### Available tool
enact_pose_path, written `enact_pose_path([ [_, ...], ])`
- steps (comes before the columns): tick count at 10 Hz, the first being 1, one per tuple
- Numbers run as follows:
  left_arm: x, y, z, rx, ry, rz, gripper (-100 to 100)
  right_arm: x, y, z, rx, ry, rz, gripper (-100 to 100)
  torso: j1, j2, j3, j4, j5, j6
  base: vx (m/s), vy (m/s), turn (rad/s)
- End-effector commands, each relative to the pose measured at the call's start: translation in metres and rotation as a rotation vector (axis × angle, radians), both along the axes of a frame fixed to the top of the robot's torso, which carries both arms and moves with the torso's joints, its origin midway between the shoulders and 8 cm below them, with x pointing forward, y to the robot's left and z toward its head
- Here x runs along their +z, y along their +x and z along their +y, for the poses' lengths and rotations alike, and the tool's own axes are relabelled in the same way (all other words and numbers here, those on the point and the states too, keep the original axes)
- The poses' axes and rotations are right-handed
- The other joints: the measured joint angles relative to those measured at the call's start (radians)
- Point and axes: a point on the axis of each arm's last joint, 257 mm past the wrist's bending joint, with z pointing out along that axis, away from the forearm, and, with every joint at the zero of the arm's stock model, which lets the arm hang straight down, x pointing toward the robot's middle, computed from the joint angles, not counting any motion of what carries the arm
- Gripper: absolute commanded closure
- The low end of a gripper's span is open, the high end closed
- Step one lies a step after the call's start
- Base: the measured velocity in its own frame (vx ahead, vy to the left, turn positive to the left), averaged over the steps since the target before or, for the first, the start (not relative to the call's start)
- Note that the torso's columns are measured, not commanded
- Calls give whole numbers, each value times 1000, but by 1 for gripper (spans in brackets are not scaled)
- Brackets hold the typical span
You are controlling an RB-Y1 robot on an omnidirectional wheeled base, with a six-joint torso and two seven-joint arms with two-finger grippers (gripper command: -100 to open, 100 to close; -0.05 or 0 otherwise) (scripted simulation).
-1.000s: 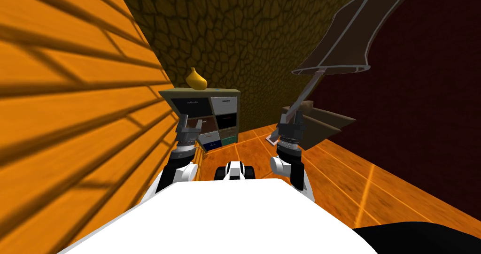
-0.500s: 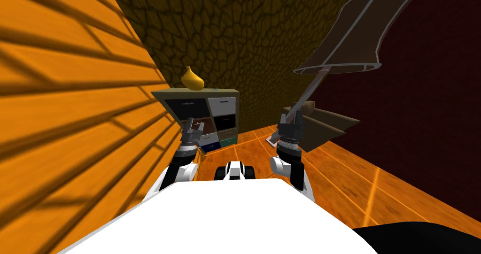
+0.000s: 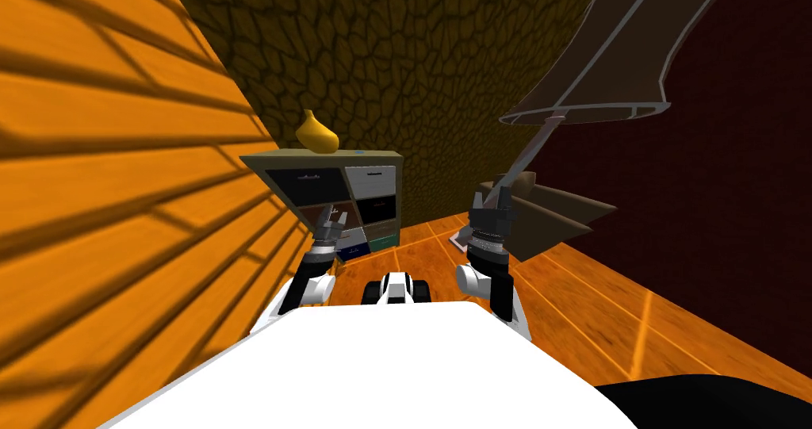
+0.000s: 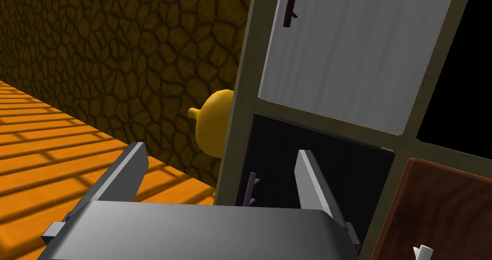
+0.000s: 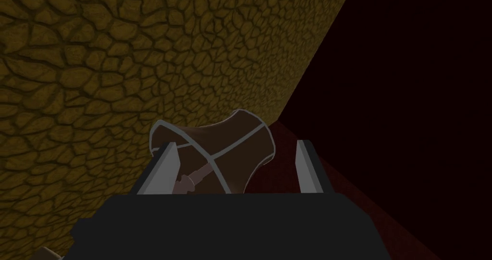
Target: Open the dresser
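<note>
**Left gripper (image 4: 220,149) lined up on a drawer handle of the dresser (image 3: 341,190).**
The dresser stood ahead and to the left, in the corner of the room, with a yellow vase (image 3: 317,135) on top. The left gripper's fingers stood apart. The black drawer's (image 4: 326,175) thin handle (image 4: 251,189) lay just ahead between them, its long axis crossing their closing line. The right gripper (image 3: 492,202), fingers also apart, hung well away beside the lamp (image 3: 587,75), so the left arm was nearer.

Left wrist view: yellow vase (image 4: 214,122) half hidden behind dresser (image 4: 242,103) frame. The black drawer's handle (image 4: 251,187) is cut off by left claw (image 4: 219,151) body. Head view: lamp shade (image 3: 603,59) runs off the top edge.
</note>
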Motion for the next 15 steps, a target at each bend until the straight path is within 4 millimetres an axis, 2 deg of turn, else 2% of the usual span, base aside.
enact_pose_path([
  [1, -24, 9, 9, 10, 2, 48, -100, 0, 0, 0, 0, 0, 0, 0, 0, 0, 0, 0, 0, 0, 105, -47, 21],
  [3, -34, 13, 12, 14, 2, 66, -100, 0, 0, 0, 0, 0, 0, 0, 0, -1, 0, 0, 0, 0, 91, -46, 12],
  [8, -83, 28, 31, 46, -17, 155, -100, 0, 0, 0, 0, 0, 0, 0, -1, -2, -1, -1, 0, 0, 87, -47, 17],
  [9, -83, 28, 31, 46, -17, 156, -100, 0, 0, 0, 0, 0, 0, 0, 0, -2, -1, 0, 0, 0, 77, -35, 6],
  [15, -137, 39, 47, 88, -70, 249, -100, 0, 0, 0, 0, 0, 0, 0, 0, -1, 0, 0, 0, 0, 85, -48, 16],
])
